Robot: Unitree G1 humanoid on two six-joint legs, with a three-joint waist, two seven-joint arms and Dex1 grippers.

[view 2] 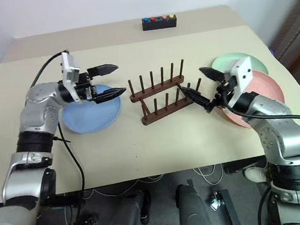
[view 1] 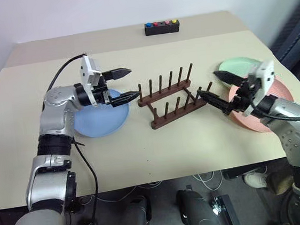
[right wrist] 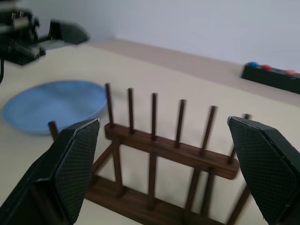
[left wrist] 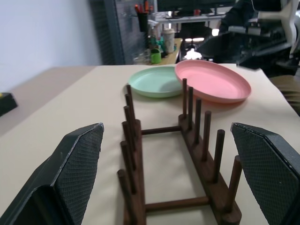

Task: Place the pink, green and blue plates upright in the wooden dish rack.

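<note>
The dark wooden dish rack stands empty in the middle of the table. Left of it the blue plate lies flat. The green plate and the pink plate lie flat to its right, touching each other. My left gripper hovers open over the blue plate's right rim, pointing at the rack's left end. My right gripper is open too, above the pink plate's near side, with its fingertips close to the rack's right end. Neither holds anything. My right arm hides part of the pink plate.
A small black box with coloured buttons sits at the table's far edge. The beige table has bare room in front of the rack. Cables hang below its front edge.
</note>
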